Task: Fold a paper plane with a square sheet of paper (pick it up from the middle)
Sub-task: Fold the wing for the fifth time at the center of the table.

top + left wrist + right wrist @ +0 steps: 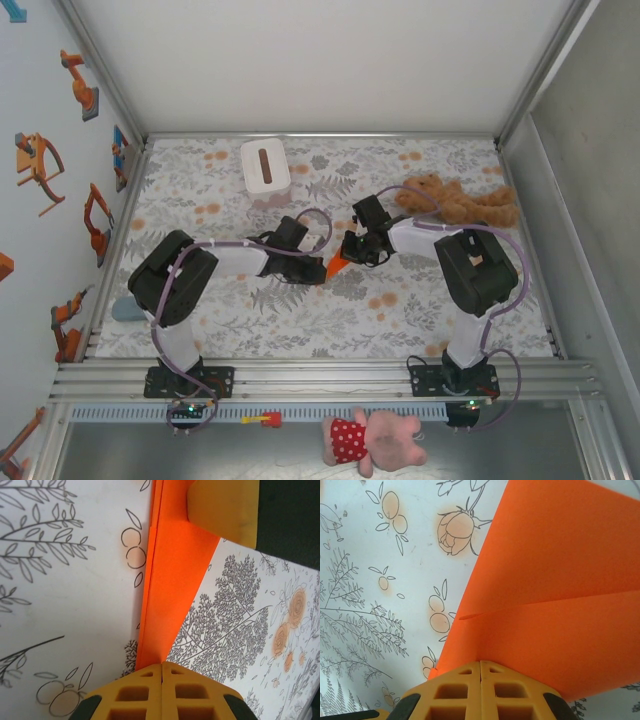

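progress: late, judged | paper plane folded into layered narrow wedge | left tool pressed its tip | right tool pressed its broad part | final wing folds probably remained

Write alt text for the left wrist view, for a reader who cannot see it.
The left tool, shut, presses on the narrow end of a folded orange paper that widens up the frame. At the top, the right tool's finger, also yellow, meets the paper. A floral tablecloth lies beneath.
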### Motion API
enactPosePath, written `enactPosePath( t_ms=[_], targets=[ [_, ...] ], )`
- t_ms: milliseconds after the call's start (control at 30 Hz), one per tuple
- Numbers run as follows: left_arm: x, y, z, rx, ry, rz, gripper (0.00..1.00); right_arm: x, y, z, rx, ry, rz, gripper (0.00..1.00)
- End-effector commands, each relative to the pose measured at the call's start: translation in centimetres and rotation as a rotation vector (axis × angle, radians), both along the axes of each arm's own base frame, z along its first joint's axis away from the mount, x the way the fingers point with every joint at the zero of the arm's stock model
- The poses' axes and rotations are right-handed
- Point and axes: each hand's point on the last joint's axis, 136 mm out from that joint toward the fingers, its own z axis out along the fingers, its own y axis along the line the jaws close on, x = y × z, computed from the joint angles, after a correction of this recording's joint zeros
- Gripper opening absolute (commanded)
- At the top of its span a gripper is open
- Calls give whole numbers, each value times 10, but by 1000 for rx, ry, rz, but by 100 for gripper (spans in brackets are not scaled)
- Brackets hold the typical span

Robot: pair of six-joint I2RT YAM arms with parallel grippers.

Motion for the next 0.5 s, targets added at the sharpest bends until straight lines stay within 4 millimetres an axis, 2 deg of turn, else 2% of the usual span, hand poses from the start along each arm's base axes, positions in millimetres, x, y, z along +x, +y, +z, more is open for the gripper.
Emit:
enactPosePath(
  t_ms=[0,300,467],
  targets=[
    [-47,52,-35,211,154,-28,0,-41,-51,-61,-248,179,-28,2],
    [-55,75,-26,301,117,-83,0,-39,-49,-59,-239,176,-27,2],
    [-55,79,-11,303,79,-91,0,-40,-48,-58,-233,179,-27,2]
  ],
)
